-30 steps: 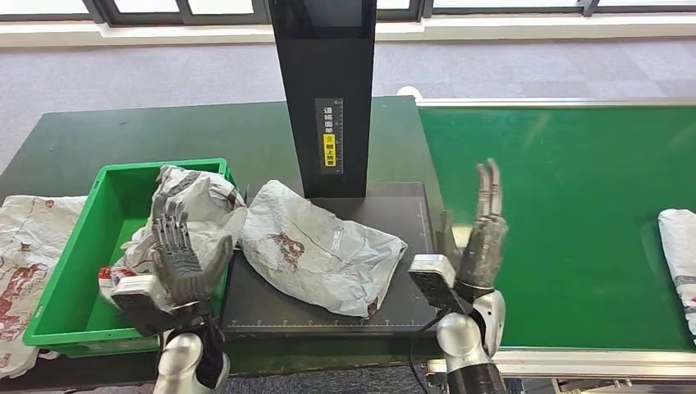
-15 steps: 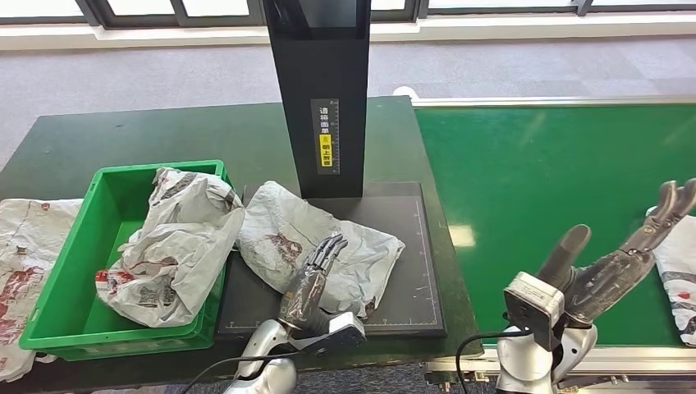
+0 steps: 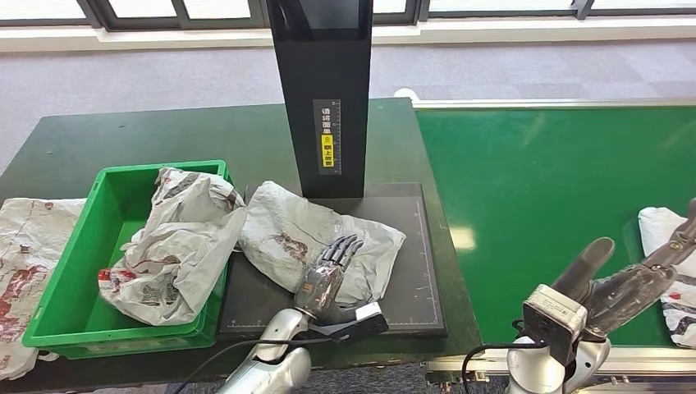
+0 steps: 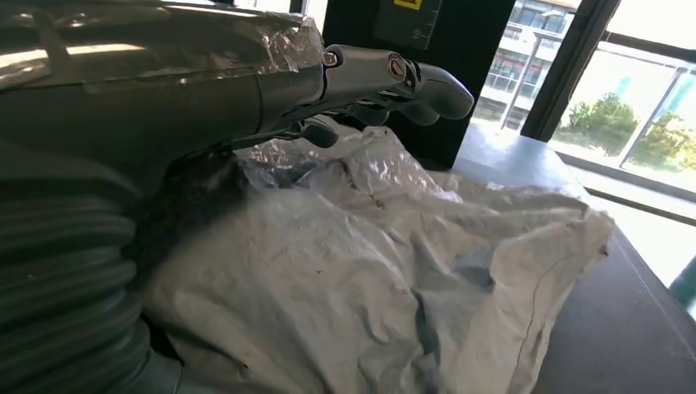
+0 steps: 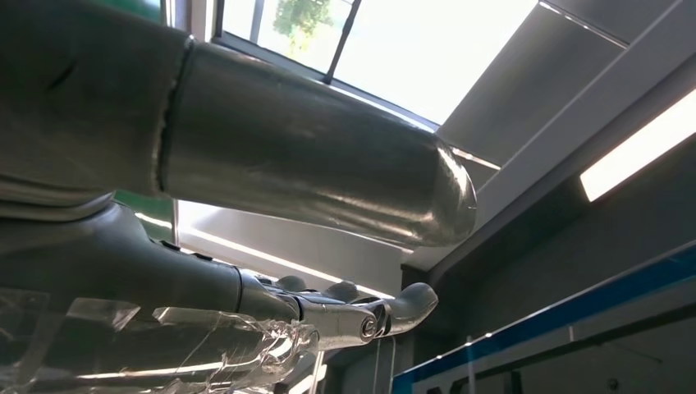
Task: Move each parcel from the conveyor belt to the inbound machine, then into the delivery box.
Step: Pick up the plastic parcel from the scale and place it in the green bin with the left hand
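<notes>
A loose pile of grey wrappers lies on the counter at the far left, outside the green delivery box. One crumpled parcel in the box slumps over its right wall, already delivered by the look of it.

Beside it, the parcel on the scanner rests on the black plate of the inbound machine, under the upright column, presumably so its label can be read. Its long axis runs diagonally, from the far-left corner by the box toward the near-right of the plate.

The left hand rests on this parcel's near edge, fingers extended over the plastic and not yet clenched around it; it seems placed to take the parcel leftward into the box.

On the conveyor belt, the right hand is released, fingers spread and holding nothing, held nearly still and pointing up, away from the waiting parcel at the right edge.
</notes>
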Available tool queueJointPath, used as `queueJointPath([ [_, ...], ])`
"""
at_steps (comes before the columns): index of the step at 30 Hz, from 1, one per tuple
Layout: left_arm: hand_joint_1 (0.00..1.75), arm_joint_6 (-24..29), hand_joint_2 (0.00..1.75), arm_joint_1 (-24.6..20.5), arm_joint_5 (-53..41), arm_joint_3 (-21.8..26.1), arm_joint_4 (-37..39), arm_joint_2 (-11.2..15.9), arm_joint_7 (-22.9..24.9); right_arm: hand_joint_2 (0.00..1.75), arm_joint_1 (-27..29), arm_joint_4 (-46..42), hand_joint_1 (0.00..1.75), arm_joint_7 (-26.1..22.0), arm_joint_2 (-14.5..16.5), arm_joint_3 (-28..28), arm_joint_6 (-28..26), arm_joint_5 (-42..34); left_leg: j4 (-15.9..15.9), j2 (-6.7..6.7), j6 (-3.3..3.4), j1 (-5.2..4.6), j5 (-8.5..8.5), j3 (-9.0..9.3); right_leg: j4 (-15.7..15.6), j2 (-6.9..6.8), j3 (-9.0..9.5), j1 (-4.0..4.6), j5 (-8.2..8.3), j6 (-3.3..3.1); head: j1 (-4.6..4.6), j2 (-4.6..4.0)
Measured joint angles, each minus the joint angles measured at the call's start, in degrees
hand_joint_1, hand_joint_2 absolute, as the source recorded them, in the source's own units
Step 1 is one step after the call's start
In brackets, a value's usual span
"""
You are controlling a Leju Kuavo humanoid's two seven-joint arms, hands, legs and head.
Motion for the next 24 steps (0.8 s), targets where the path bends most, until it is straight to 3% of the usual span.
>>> queueJointPath([
  [3,1.75,-0.3,1.75,-0.1,-0.8,0.0,0.6,-0.1,0.7,0.00,0.0,0.0,0.00,0.0,0.0,0.0,0.0,0.0,0.0,0.01,0.00,0.00,0.00,0.07,0.0,0.00,0.04,0.00,0.02,0.01,-0.01,0.00],
  [24,1.75,-0.6,1.75,-0.5,-3.3,0.0,1.7,-0.2,2.8,0.00,0.0,-0.1,0.00,0.0,0.0,0.0,0.0,-0.4,0.0,0.01,-0.02,0.02,0.00,0.09,0.0,0.00,0.06,0.01,0.00,0.00,-0.01,0.00],
])
